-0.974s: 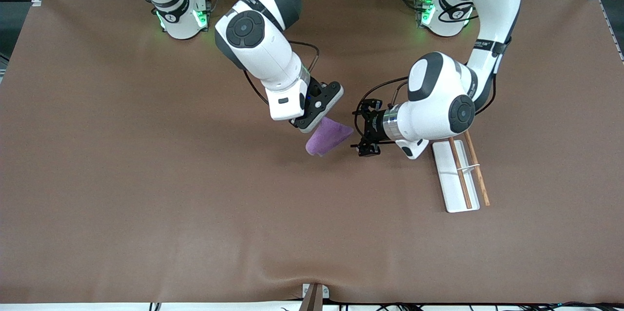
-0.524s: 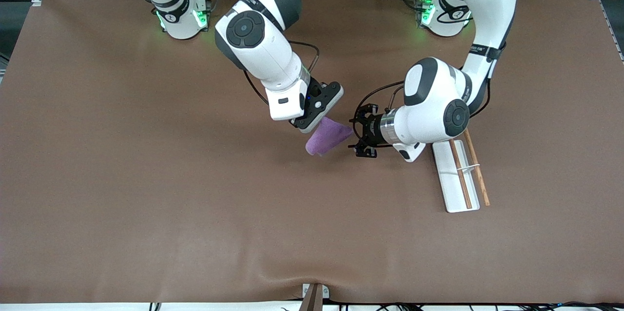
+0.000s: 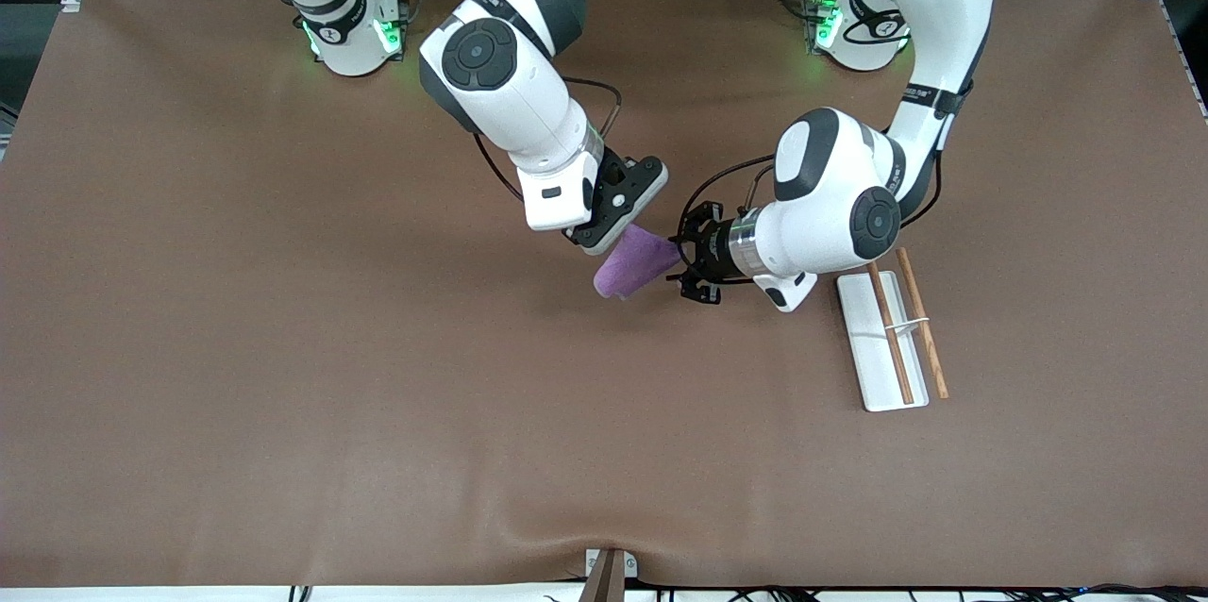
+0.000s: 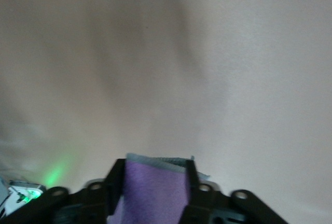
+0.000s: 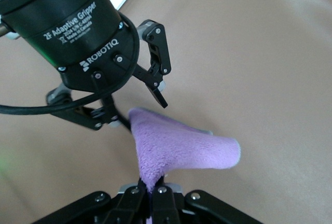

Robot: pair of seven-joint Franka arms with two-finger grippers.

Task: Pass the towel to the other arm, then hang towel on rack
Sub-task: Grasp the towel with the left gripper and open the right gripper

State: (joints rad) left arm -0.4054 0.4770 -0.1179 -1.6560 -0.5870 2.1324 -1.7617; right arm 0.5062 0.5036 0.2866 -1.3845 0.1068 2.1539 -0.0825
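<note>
Your work surface is a table covered edge to edge by a matte brown mat, filling nearly the whole front view. Along its upper edge you see two arm bases, each lit green, resting on the mat: one base at upper left of the frame, the other base at upper centre-right. At centre-right lies the rack, its flat white base directly on the mat, with two thin wooden rods along it joined by a small white crosspiece. At the bottom centre edge, a small clamp grips the mat.
</note>
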